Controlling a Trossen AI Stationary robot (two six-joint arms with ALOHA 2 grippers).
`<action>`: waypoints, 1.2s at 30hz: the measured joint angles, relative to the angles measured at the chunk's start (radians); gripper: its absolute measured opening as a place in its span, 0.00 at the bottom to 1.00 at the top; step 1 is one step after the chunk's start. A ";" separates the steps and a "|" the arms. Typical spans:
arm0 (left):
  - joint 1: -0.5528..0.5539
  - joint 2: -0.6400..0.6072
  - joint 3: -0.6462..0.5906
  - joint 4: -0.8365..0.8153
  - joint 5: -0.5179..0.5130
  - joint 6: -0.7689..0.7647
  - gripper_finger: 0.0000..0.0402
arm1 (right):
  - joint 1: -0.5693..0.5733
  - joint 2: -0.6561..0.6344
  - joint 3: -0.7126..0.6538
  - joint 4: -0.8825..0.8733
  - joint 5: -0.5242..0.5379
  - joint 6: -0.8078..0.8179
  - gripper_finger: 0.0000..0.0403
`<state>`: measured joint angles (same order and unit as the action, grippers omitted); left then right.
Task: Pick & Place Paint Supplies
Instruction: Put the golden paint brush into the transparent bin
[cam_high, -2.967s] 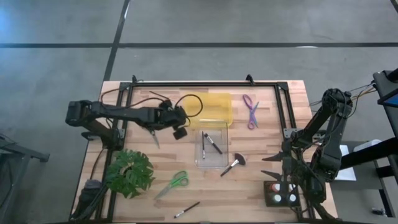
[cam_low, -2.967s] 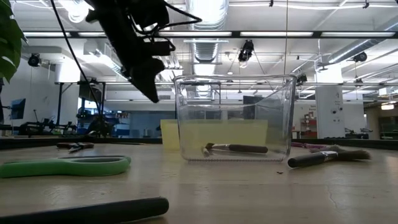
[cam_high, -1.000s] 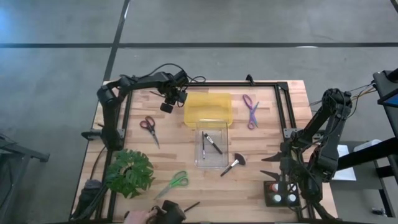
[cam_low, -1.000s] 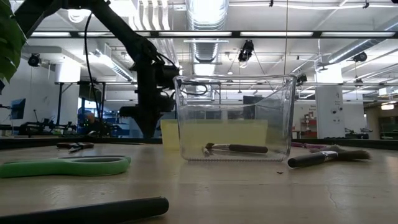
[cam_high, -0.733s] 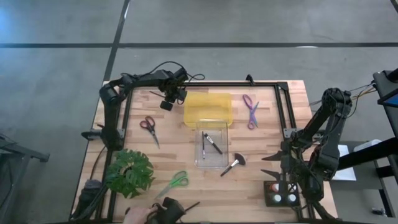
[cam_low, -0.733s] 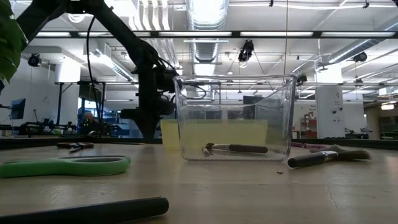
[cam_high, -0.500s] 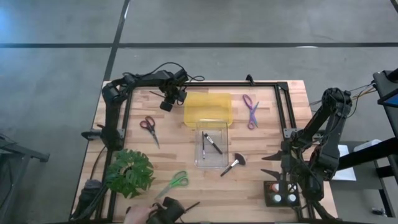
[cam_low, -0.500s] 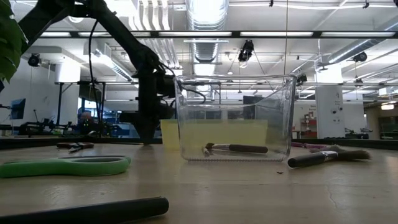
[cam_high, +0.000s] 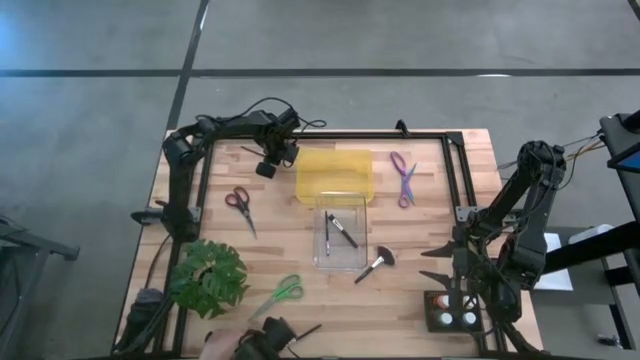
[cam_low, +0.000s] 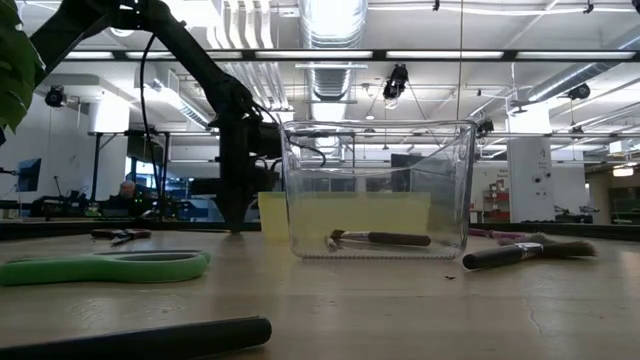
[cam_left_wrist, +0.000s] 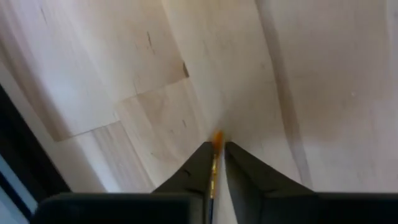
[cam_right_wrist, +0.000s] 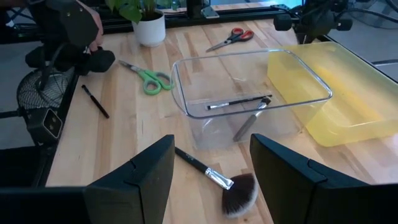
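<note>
My left gripper (cam_high: 266, 168) works low over the wooden table (cam_high: 430, 200) just beside the yellow tray (cam_high: 336, 174), on the side away from the purple scissors (cam_high: 403, 178), its fingers (cam_left_wrist: 249, 177) drawn nearly together around a thin orange-tipped brush (cam_left_wrist: 215, 163) that stands between them in the left wrist view; whether the pinch is firm yet I cannot tell. My right gripper (cam_right_wrist: 211, 163) waits well apart from the tray, out past the clear tub (cam_high: 342, 240), jaws standing half open with nothing between them. That tub, touching the tray's near edge, already holds two thin brushes (cam_high: 340, 230). A broad-headed brush (cam_high: 376, 263) lies just beside the tub, green scissors (cam_high: 279, 294) and the potted plant (cam_high: 208, 277) sit farther from the tray, red-handled scissors (cam_high: 238, 203) lie near my left arm, and the paint bottles (cam_high: 452, 311) stand in their holder by my right arm's base. A person's bare hand (cam_high: 262, 342) reaches in at the table edge farthest from the tray, close to another dark brush (cam_high: 304, 334). I judge the brush in my fingers light, stiff and slick along its narrow handle, apt to pivot or slip from a pinch near the tip; the safer hold is mid-handle, squarely across it, with the bristles left untouched.
</note>
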<state>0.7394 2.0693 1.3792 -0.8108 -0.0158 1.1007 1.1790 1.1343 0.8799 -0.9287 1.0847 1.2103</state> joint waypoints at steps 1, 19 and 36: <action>0.002 0.000 0.000 -0.002 0.012 0.000 0.10 | 0.000 0.000 0.000 0.000 0.000 0.001 0.52; -0.011 -0.115 -0.005 -0.039 0.091 -0.113 0.00 | 0.000 0.000 0.000 0.027 0.000 0.012 0.52; -0.257 -0.438 -0.005 0.019 0.447 -0.239 0.00 | 0.000 0.000 0.000 0.038 -0.005 -0.023 0.52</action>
<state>0.4820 1.6312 1.3746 -0.7913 0.4315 0.8614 1.1793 1.1343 0.8795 -0.8908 1.0797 1.1870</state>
